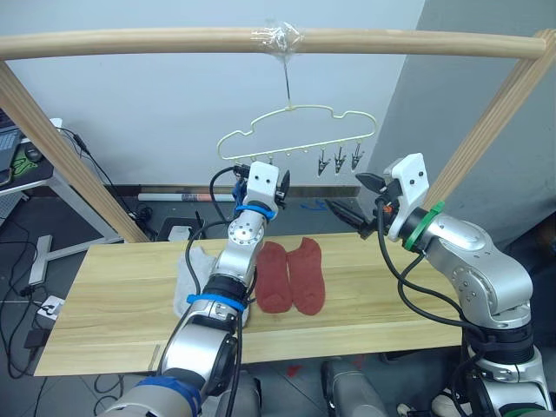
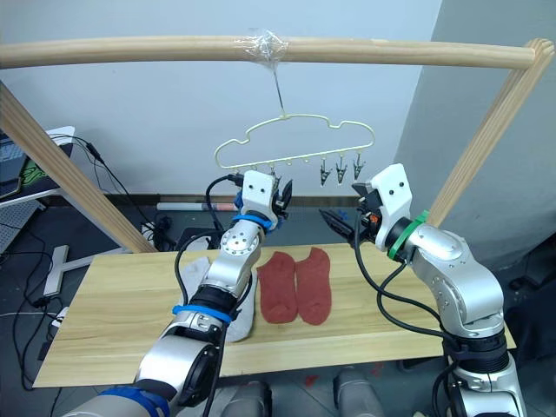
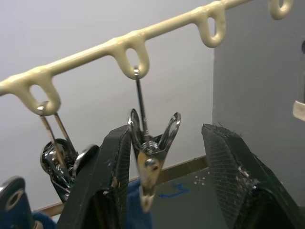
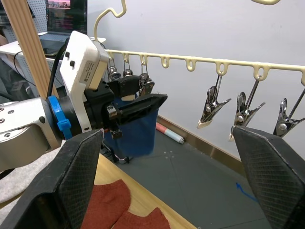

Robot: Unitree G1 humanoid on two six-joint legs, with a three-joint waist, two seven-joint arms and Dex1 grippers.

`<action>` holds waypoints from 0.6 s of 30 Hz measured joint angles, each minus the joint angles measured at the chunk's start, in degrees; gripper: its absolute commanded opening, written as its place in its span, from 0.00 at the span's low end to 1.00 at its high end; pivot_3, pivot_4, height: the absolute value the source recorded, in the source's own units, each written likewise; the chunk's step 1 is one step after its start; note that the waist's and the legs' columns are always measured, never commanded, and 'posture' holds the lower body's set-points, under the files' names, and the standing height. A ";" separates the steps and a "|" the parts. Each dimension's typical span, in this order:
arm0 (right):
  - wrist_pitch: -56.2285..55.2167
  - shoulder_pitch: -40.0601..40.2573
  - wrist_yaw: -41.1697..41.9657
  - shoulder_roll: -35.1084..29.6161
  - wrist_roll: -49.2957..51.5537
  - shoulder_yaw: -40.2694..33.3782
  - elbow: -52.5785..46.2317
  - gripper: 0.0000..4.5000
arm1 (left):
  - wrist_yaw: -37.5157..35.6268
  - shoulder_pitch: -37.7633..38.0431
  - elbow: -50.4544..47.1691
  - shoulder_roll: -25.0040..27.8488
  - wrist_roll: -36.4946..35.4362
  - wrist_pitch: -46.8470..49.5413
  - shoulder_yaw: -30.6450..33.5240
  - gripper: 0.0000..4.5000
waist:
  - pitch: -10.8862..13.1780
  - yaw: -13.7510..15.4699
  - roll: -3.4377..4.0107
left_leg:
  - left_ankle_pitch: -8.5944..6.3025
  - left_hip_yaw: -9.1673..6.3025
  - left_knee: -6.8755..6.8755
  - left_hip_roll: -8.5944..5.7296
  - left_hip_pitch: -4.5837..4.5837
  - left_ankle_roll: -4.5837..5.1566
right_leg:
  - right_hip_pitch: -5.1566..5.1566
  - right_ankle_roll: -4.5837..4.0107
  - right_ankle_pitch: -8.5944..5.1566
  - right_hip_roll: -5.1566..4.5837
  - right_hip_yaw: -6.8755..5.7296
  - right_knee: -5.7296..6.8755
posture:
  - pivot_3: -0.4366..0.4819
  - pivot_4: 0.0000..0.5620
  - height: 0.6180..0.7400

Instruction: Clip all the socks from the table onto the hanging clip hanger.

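The pale yellow-green clip hanger [image 1: 295,110] hangs by its hook from the top pole. My left gripper [image 1: 280,184] is raised to its clip row, open, with one metal clip [image 3: 151,148] between its fingers [image 3: 107,181]; one finger touches the clip. Just below that gripper hangs a blue sock [image 4: 136,129]; what holds it is hidden. Two rust red socks [image 1: 291,275] lie side by side on the table [image 1: 113,304]. A light grey sock [image 1: 193,278] lies left of them, partly under my left arm. My right gripper [image 1: 347,198] is open and empty, right of the hanger.
Three free clips [image 1: 339,161] hang at the hanger's right end. The round wooden pole frame [image 1: 156,41] spans overhead, with slanted legs [image 1: 69,156] on both sides. A desk with a laptop [image 1: 10,143] stands far left, cables on the floor.
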 measured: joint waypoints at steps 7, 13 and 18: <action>0.04 0.00 -0.05 0.00 0.02 0.02 0.00 1.00 | 0.08 -0.04 0.04 0.27 0.85 -0.29 -0.07 0.53 | 0.00 0.01 0.00 | 0.00 0.00 0.00 0.00 0.01 0.00 | 0.00 0.00 0.00 0.00 0.00 0.02 | 0.36 0.22 1.00; 0.12 0.00 -0.05 0.00 0.11 0.12 0.00 1.00 | 0.73 -1.02 0.25 0.40 1.58 -0.52 -0.05 0.53 | 0.00 0.02 0.00 | 0.00 0.00 0.00 0.00 0.01 0.00 | 0.00 0.00 0.00 0.00 0.00 0.03 | 0.37 0.22 1.00; 0.13 0.00 -0.01 0.00 0.13 0.15 0.00 1.00 | 0.88 -0.98 0.25 0.77 2.08 -0.52 -0.03 0.53 | 0.00 0.02 0.00 | 0.00 0.00 0.01 0.00 0.02 0.00 | 0.00 0.00 0.01 0.00 0.00 0.05 | 0.37 0.22 1.00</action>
